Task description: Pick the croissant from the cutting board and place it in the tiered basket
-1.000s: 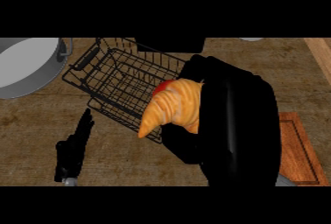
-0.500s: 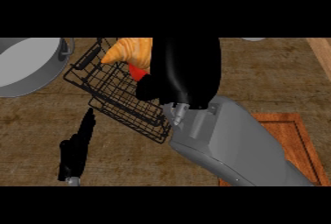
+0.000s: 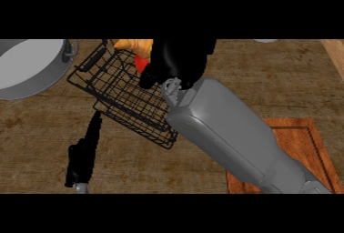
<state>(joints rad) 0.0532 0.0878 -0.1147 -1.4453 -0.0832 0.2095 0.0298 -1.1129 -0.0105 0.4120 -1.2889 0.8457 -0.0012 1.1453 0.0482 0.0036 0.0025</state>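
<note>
The golden croissant (image 3: 133,44) shows at the view's top edge, above the far end of the black wire tiered basket (image 3: 128,102). My right hand (image 3: 178,61) curls round it and hides most of it. The grey right forearm reaches in from the lower right, across the basket's right side. A red item (image 3: 141,63) is held in my right hand just below the croissant. The wooden cutting board (image 3: 299,136) sits at the lower right with nothing on its visible part. My left hand (image 3: 82,157) rests at the lower left, fingers straight, seen edge-on.
A large grey round pot (image 3: 30,68) stands at the upper left, close to the basket's left corner. A pale object (image 3: 266,41) peeks in at the top right. The counter (image 3: 269,86) is dark wood grain.
My right hand has carried the croissant from the middle of the view up and away, to above the basket's far end. The forearm now stretches further out. The left hand shifted slightly to the right.
</note>
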